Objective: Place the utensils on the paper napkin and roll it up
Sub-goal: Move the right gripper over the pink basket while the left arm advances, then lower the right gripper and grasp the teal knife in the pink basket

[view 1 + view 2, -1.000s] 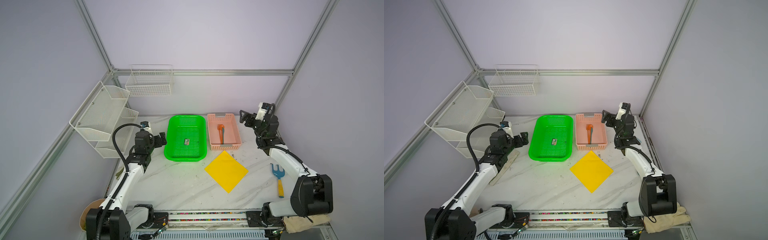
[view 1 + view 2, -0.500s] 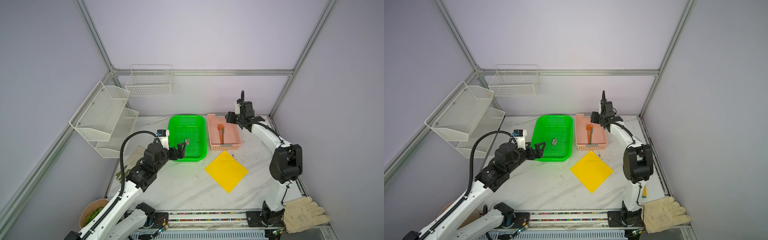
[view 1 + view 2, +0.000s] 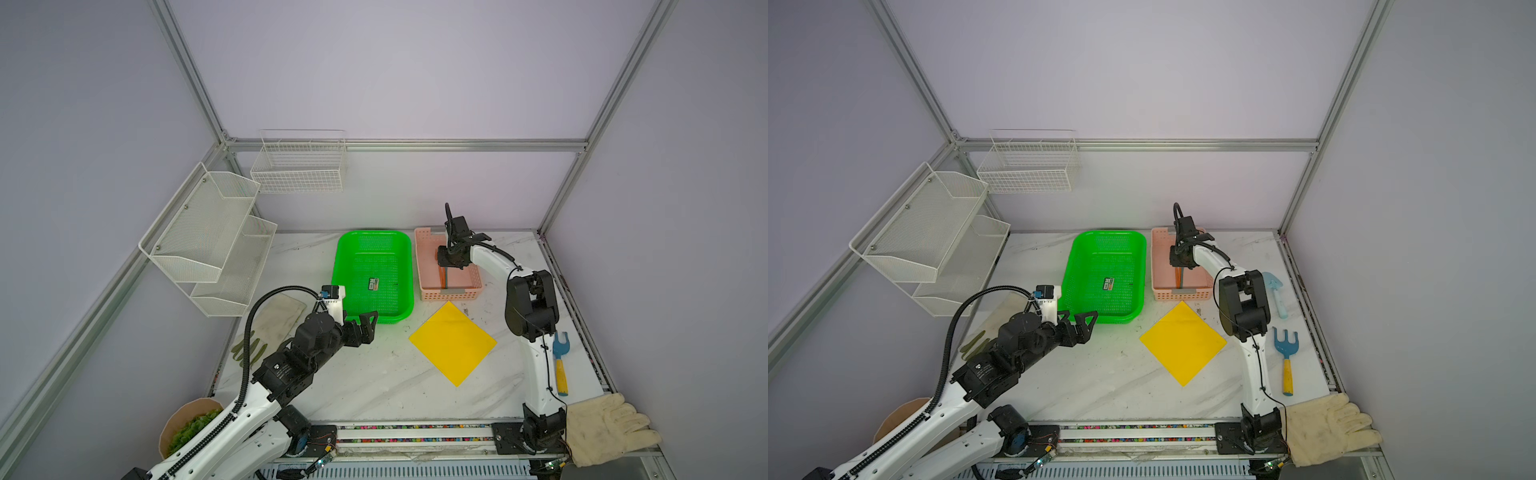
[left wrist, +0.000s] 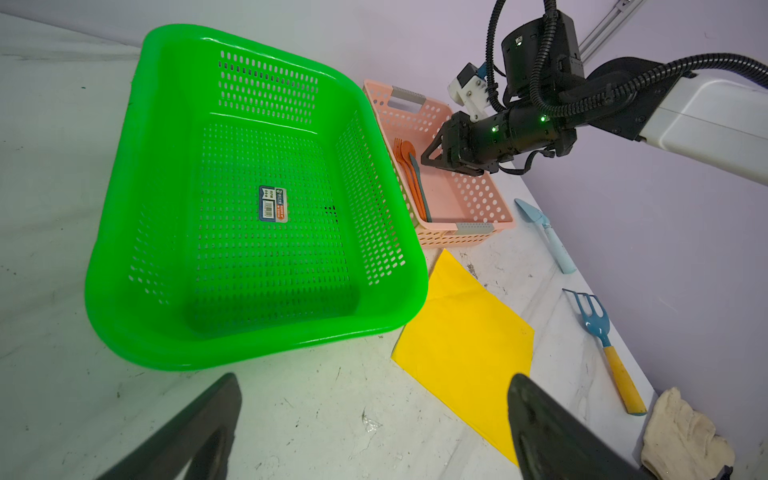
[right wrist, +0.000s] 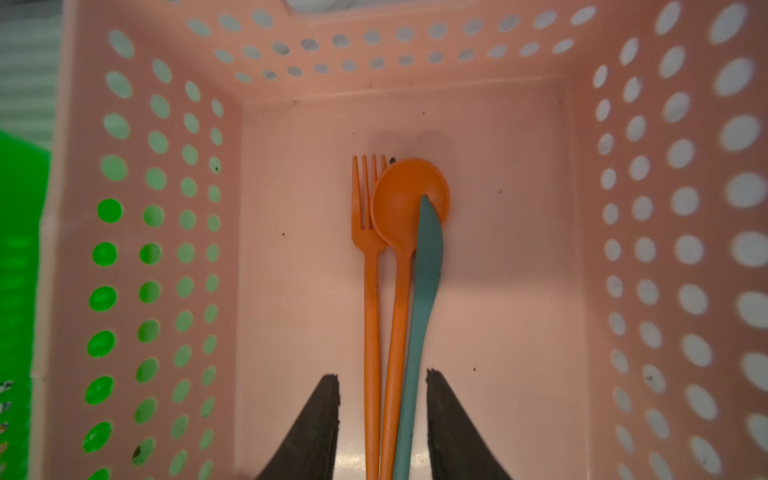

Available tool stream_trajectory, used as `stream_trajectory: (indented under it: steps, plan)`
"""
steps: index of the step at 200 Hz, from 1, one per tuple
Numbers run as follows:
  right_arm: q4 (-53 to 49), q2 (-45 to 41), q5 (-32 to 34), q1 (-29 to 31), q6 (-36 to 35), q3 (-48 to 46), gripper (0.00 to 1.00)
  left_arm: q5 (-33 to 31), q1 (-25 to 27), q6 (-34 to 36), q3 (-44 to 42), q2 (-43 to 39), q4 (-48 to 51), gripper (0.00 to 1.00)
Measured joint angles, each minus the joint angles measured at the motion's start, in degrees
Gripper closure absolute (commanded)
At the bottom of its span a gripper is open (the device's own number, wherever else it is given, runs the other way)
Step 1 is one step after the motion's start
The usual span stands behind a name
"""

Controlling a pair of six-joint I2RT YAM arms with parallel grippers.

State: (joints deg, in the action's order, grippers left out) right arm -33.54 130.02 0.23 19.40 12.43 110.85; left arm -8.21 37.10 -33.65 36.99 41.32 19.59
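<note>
**Right tool** (image 5: 382, 374): inside the pale pink perforated plastic basket (image 5: 166, 124), pointing down at its floor. The jaws stand partly apart, with one black finger (image 5: 316, 419) on each side of the cutlery handles. A thin gap shows between each finger and the handles, so no grip is visible.

**Utensils**: all three lie side by side and touching on the basket floor.
- The slim orange plastic fork (image 5: 371, 291), the orange plastic spoon (image 5: 409, 195) and the dull teal plastic knife (image 5: 428, 257) pass their handles between the right tool's fingers.
- Their heads lie ahead of its fingertips.
- The knife tip rests on the spoon bowl.

**Bright yellow square paper napkin** (image 3: 453, 343): flat on the white marbled table (image 3: 374, 386), outside the basket. It is just past the basket's end wall and well apart from the right tool.

**Left tool** (image 3: 365, 326): its jaws are spread wide and hold nothing, above the table.
- The bright green perforated plastic basket (image 4: 124, 166) lies just ahead of its fingertips.
- The napkin is near, ahead and toward the right arm's side, and untouched.
</note>
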Motion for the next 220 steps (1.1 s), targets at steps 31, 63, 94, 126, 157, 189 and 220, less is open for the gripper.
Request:
stream_trajectory:
  steps: [31,63,94,126,157,189,220]
  plan:
    - [-1.0,1.2,1.4,0.2,0.2,2.4,0.70,-0.5,0.8,-0.8,-1.3,-0.5,0.2,0.02]
    - [-2.1,3.1,2.0,0.2,0.2,5.2,0.77,-0.8,1.4,-1.9,-2.3,-1.0,0.4,0.02]
    - [-2.9,4.9,2.6,0.7,0.2,6.4,0.80,-1.0,1.7,-2.7,-3.0,-1.7,0.5,0.03]
    - [-3.2,6.4,3.5,0.9,0.4,6.4,0.81,-1.1,2.1,-2.8,-3.1,-1.7,0.7,0.03]
    - [-3.4,7.4,4.8,1.0,0.7,6.4,0.80,-1.2,2.3,-2.8,-3.2,-1.7,0.7,0.03]
    - [-3.4,7.5,6.0,1.0,0.8,6.4,0.79,-1.2,2.3,-2.9,-3.2,-1.7,0.7,0.03]
    - [-3.3,7.5,6.7,1.0,0.9,6.4,0.78,-1.3,2.4,-3.2,-3.2,-1.7,0.7,0.03]
